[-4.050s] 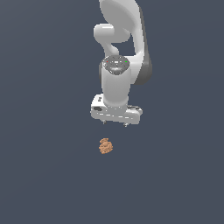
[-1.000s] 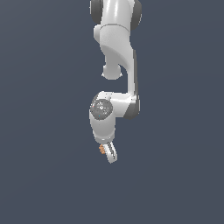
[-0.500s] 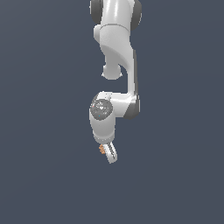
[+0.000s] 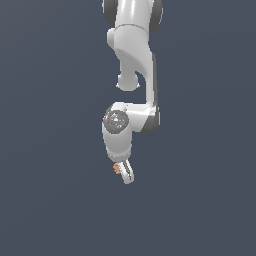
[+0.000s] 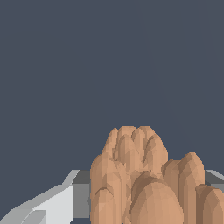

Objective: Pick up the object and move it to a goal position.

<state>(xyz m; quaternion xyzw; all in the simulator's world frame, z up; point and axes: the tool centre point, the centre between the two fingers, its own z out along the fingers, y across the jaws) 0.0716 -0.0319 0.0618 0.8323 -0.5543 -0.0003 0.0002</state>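
The hand (image 4: 123, 172) grips the object (image 4: 116, 169) — a large orange-brown clump shows between its fingers.

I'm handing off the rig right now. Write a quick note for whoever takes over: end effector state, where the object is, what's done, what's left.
End effector: shut on the orange-brown clump, arm folded down and pointing low in the exterior view.
Object: held between the fingers; the wrist view shows it filling the space at the fingers, close to the camera.
Done: the pick appears made.
Left: carry the clump to the goal position and release. No goal marker shows in either view, so confirm the target before moving. Whether the clump is clear of the surface cannot be told.
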